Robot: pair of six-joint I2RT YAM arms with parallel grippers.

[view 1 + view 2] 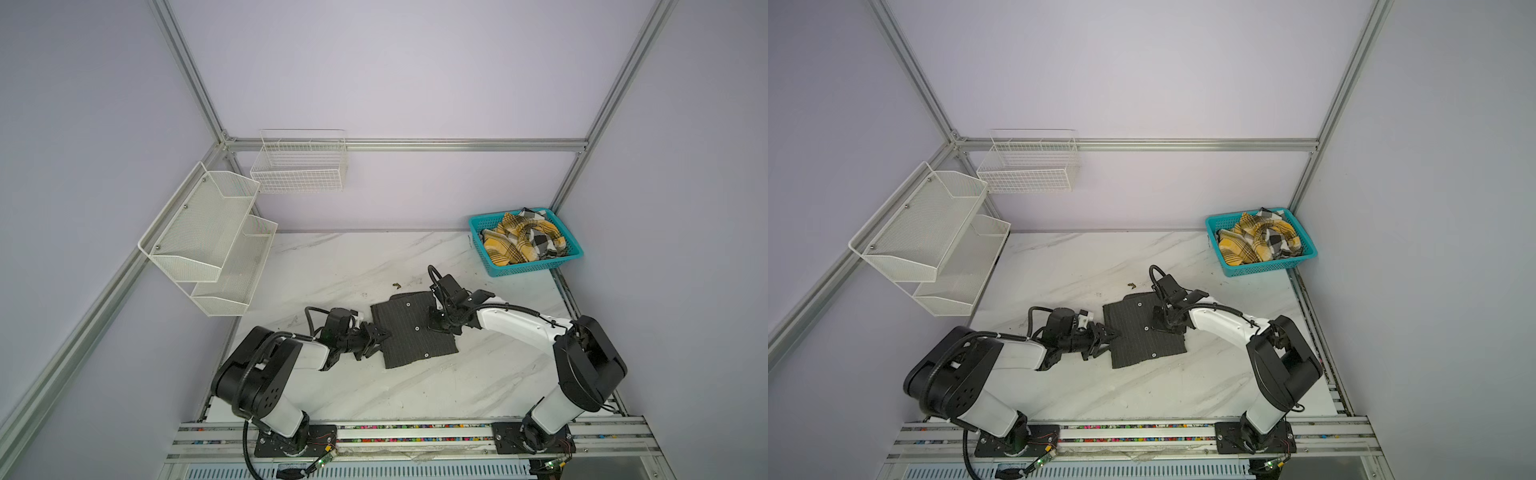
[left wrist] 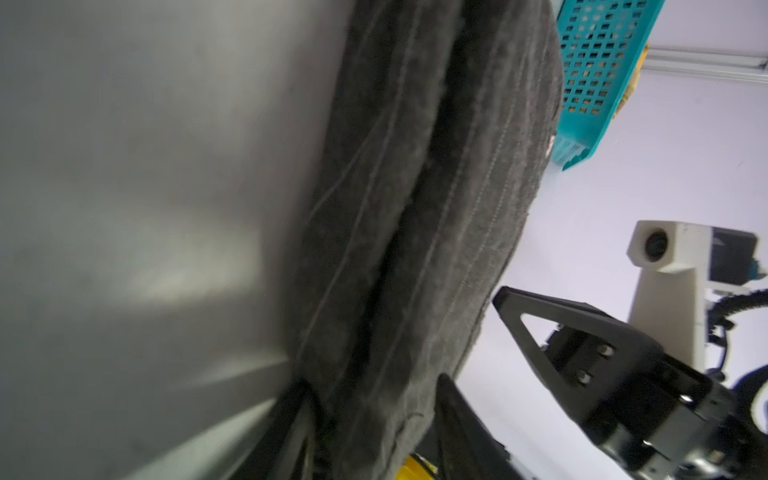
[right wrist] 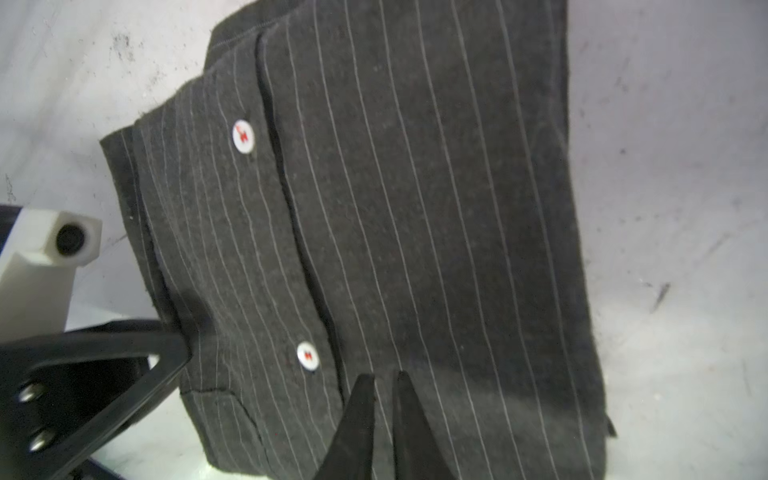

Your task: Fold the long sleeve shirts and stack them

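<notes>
The folded charcoal shirt (image 1: 407, 332) lies on the marble table (image 1: 457, 386), the plaid shirt (image 1: 523, 239) bunched in the teal basket (image 1: 532, 270) beyond its far right corner. The left gripper (image 1: 381, 343), jaws apart, straddles its left edge. The right gripper (image 3: 382, 376), barely parted and holding nothing, stands over its right half.

No text, label, brand, number or sign can be read in any view. The nearest thing to a mark is a small red shape at the centre of each round white button (image 3: 243, 136) on the dark charcoal pinstriped cloth shirt (image 3: 436, 208). In the right wrist view that shape is too small and blurred to make out as a letter or logo.
</notes>
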